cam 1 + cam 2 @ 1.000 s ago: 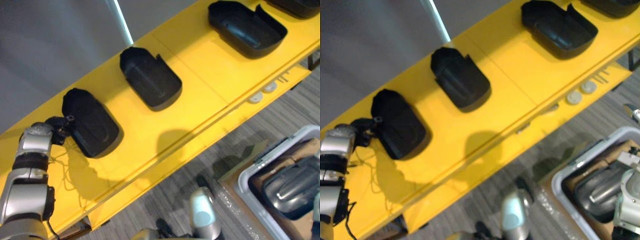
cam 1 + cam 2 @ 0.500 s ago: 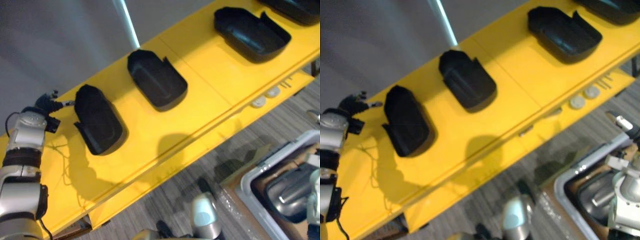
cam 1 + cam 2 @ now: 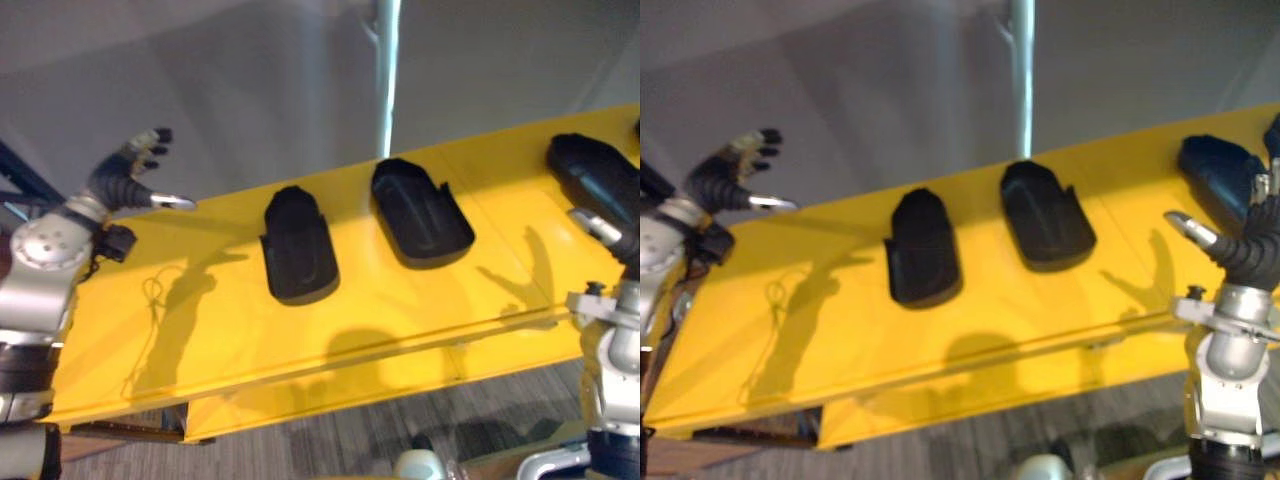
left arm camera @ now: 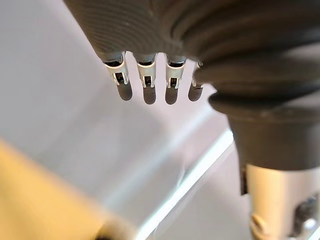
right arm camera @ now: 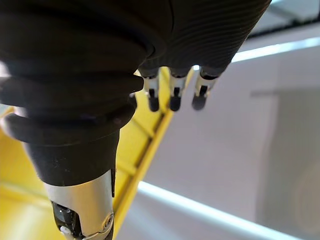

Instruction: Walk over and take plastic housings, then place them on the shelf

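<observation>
Looking down on the yellow shelf point(image 3: 200, 330), you saw a row of dark shells along its rear half, none of them in either hand. The first plastic housing point(image 3: 298, 245) lay near the middle of the shelf's length, close to the rear edge. The second plastic housing point(image 3: 420, 212) lay just beside it toward the right end, apart from it and also near the rear edge. The third plastic housing point(image 3: 1215, 170) lay well apart from these, at the right end of the shelf.

The left hand point(image 3: 120, 185) was raised over the shelf's left rear corner, released, fingers spread and grasping nothing. In the left wrist view you saw its fingers point(image 4: 145, 85) straight against the grey wall point(image 3: 250, 90).

The right hand point(image 3: 1252, 248) stood over the right end of the shelf, just beside the third plastic housing, likewise released and empty. You could not tell whether it touched that housing. Its fingers point(image 5: 172, 95) hung straight in the right wrist view.

A pale upright strip point(image 3: 387, 80) rose behind the rear edge, and grey floor point(image 3: 330, 450) lay below the front edge.
</observation>
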{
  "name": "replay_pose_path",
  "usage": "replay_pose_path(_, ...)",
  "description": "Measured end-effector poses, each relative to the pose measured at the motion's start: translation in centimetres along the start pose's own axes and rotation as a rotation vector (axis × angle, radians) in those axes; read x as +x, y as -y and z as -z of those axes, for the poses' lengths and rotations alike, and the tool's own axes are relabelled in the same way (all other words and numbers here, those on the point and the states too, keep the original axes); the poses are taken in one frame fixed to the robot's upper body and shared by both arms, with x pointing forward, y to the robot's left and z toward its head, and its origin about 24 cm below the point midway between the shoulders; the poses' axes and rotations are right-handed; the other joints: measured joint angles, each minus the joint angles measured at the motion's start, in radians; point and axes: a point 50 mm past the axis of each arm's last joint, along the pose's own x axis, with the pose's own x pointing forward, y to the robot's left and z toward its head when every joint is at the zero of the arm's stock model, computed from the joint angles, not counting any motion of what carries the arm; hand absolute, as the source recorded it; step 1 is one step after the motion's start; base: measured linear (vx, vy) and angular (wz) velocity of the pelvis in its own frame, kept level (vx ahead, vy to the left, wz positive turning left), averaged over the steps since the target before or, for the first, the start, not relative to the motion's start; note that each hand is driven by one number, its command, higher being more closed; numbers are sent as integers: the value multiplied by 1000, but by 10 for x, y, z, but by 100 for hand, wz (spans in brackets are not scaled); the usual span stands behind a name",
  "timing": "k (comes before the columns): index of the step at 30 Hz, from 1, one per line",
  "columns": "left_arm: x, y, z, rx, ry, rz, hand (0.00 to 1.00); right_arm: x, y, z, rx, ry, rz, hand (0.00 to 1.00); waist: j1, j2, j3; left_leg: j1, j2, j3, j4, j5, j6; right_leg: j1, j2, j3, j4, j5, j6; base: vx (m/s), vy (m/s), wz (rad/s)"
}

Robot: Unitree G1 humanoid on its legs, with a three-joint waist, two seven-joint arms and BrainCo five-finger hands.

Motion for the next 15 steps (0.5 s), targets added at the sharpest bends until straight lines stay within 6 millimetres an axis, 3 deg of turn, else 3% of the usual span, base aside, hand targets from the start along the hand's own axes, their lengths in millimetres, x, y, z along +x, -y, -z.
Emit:
replay_pose_path(3, -27, -20, -10, -27, 139, -206, 0, -9, 1, 5, 8, -34, 36, 0, 27, -12, -28, -10, -1, -28, 1, 3, 0, 19, -4, -29, -15, 0, 0, 12, -22, 30)
replay_pose_path(4, -51, -19, -12, -63, 214, -308, 0, -19, 1, 10, 1, -69, 60, 0, 43, -21, -48, -12, 0, -49, 1, 4, -1, 35, -4, -54, -26, 0, 0, 10, -19, 33)
replay_pose_path(8, -102, 5, -9, -59, 273, -502, 0, -37, -7, 18, 24, -129, 121, 0, 89, -52, -62, -16, -2, -85, 2, 8, -3, 66, -4, -89, -40, 0, -2, -1, -17, 28)
replay_pose_path(9, -140, 14, -15, 24, 311, -891, 0, -49, -19, 20, 60, -167, 175, 0, 105, -76, -43, -72, 10, -97, 74, -33, -1, 66, 0, -106, -59, 8, -17, -13, -12, 17)
replay_pose_path(15, -143, 18, -16, -1, 308, -910, 0, -51, -18, 20, 58, -171, 174, 0, 101, -86, -27, -73, 11, -93, 78, -34, -1, 63, 1, -101, -59, 8, -17, 0, 0, -1)
